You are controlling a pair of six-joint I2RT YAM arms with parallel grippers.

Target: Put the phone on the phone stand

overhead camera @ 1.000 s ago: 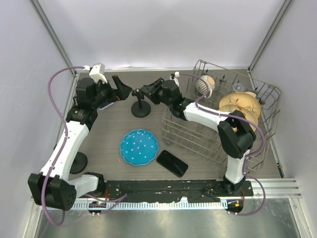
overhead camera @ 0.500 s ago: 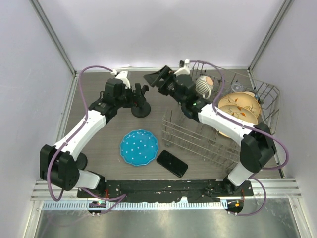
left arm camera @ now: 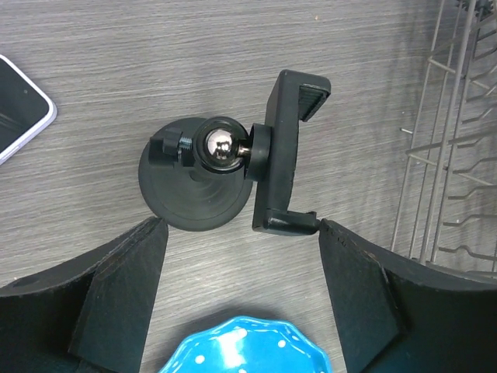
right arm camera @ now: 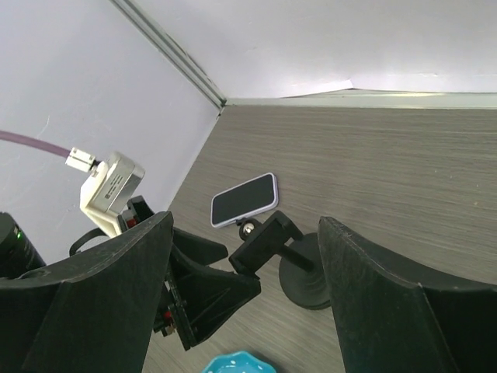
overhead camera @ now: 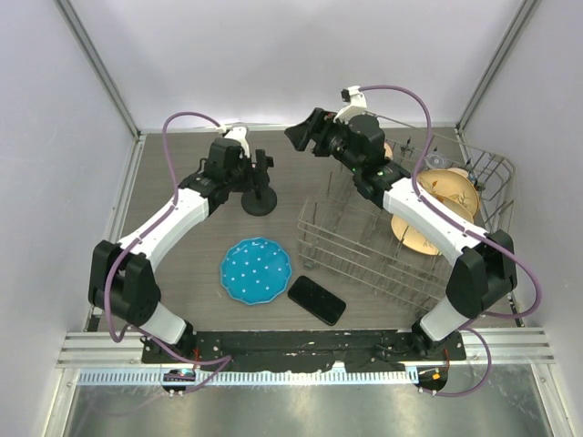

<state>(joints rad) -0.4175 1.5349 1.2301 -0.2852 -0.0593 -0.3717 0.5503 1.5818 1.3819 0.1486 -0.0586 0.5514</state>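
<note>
On the surface (overhead camera: 200, 246) sit one phone stand (left arm camera: 203, 194), one blue plate (overhead camera: 255, 269), one wire rack (overhead camera: 364, 255) and two phones, the dark phone (overhead camera: 317, 299) near the front edge and the pale-rimmed phone (right arm camera: 245, 199) far-left of the stand, while the left hand (left arm camera: 242, 229) gapes wide just over the stand and the right hand (right arm camera: 247, 233) hovers wide open, both empty.

The stand (left arm camera: 203, 183) sits on the table (left arm camera: 93, 47) just ahead of the left gripper (left arm camera: 241, 227), centred between its fingers (left arm camera: 116, 303), with a plate (left arm camera: 247, 346) closer in between them, the rack (left arm camera: 454, 155) to its right and a phone (left arm camera: 19, 109) off to its left.
</note>
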